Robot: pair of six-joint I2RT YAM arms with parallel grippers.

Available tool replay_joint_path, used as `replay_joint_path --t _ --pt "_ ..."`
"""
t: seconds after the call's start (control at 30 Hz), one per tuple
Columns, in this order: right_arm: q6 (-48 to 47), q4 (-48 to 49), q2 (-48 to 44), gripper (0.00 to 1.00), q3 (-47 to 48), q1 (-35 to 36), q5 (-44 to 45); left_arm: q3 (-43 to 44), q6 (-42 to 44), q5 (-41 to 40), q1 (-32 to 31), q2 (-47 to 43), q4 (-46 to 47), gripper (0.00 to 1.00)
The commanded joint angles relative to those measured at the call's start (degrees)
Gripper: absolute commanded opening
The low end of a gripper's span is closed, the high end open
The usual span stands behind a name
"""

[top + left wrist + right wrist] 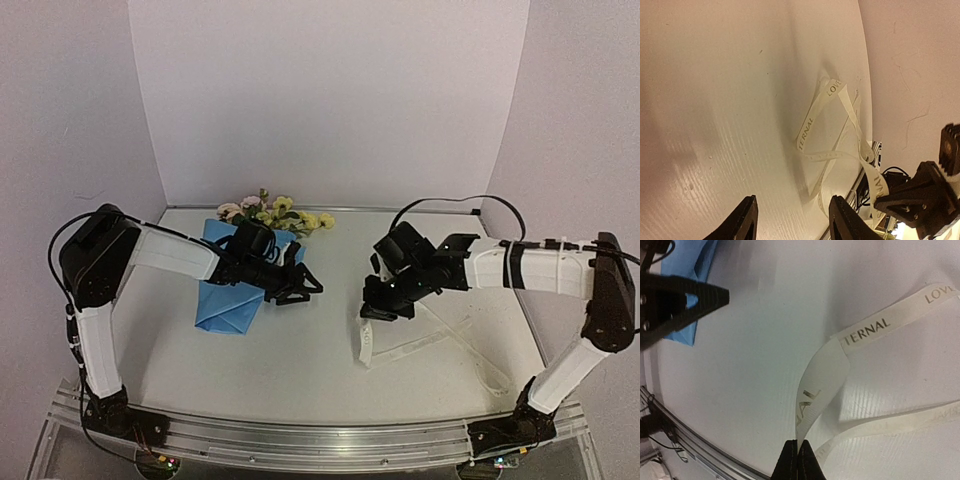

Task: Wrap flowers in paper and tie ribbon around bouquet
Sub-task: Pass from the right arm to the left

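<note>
The bouquet lies at the back left: blue paper [228, 300] folded into a cone, with pink and yellow flowers [275, 212] showing at its far end. My left gripper [305, 285] hovers just right of the paper, open, with only bare table between its fingers [742, 222]. The cream ribbon [822, 375], printed with letters, rises from the table into my right gripper [797, 460], which is shut on its end. In the top view the right gripper [378, 308] holds the ribbon [366, 345] hanging down, and the rest trails in loops toward the right. A corner of the paper [697, 260] shows in the right wrist view.
White walls close off the table at the back and both sides. A metal rail [300, 440] runs along the near edge. The right arm's black gripper body [920, 200] shows in the left wrist view, near the ribbon loops [812, 120].
</note>
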Motion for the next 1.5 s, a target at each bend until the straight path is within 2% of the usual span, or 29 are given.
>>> replay_joint_path --t 0.0,0.07,0.2,0.4,0.47,0.6,0.73,0.83,1.07,1.23,1.3,1.33,1.4,1.47 --pt "9.43 7.77 7.03 0.0 10.71 -2.08 -3.9 -5.07 6.68 -1.27 -0.03 -10.46 6.76 0.51" --pt "13.45 10.18 8.85 0.0 14.11 -2.35 -3.86 -9.81 8.61 0.68 -0.45 -13.35 12.05 0.52" --pt "19.99 15.66 10.85 0.0 16.53 -3.62 -5.07 -18.41 7.3 4.69 -0.57 -17.16 26.79 0.56" --pt "26.64 22.89 11.43 0.0 14.84 -4.35 -6.78 -18.85 6.27 7.32 -0.94 -13.88 37.02 0.6" --pt "27.51 25.0 9.56 0.0 11.85 -5.13 -6.0 -18.0 6.88 7.5 -0.93 -12.89 37.6 0.61" --pt "29.05 27.71 9.34 0.0 9.86 -6.45 -10.36 -14.02 8.2 11.52 -0.93 -9.26 37.7 0.61" --pt "31.2 32.29 7.63 0.0 6.32 -6.62 -13.85 -9.96 15.3 13.65 -1.02 -7.27 30.06 0.61" --pt "32.89 34.52 7.4 0.0 4.46 -7.16 -15.89 -7.15 14.01 17.98 -2.23 -4.45 32.1 0.62" --pt "37.71 40.18 6.02 0.0 1.07 -8.16 -19.69 -4.29 13.03 19.1 -2.69 -0.35 35.22 0.61" --pt "39.55 42.63 4.53 0.0 -1.64 -9.11 -20.82 -2.39 10.51 19.28 -4.38 2.42 37.35 0.5" --pt "39.37 42.72 4.37 0.0 -2.05 -9.56 -21.33 -2.19 8.62 18.87 -4.86 3.37 39.2 0.38" --pt "39.2 42.86 4.24 0.0 -2.4 -9.69 -21.31 -3.16 7.37 18.33 -4.88 3.41 40.9 0.29" --pt "38.58 43.49 3.7 0.05 -3.38 -9.79 -20.73 -5.0 5.38 16.23 -4.88 2.48 42.3 0.16" --pt "38.83 46.24 2.81 0.11 -5.58 -9.94 -19.33 -6.87 5.31 14.69 -4.88 0.82 40.43 0.08"
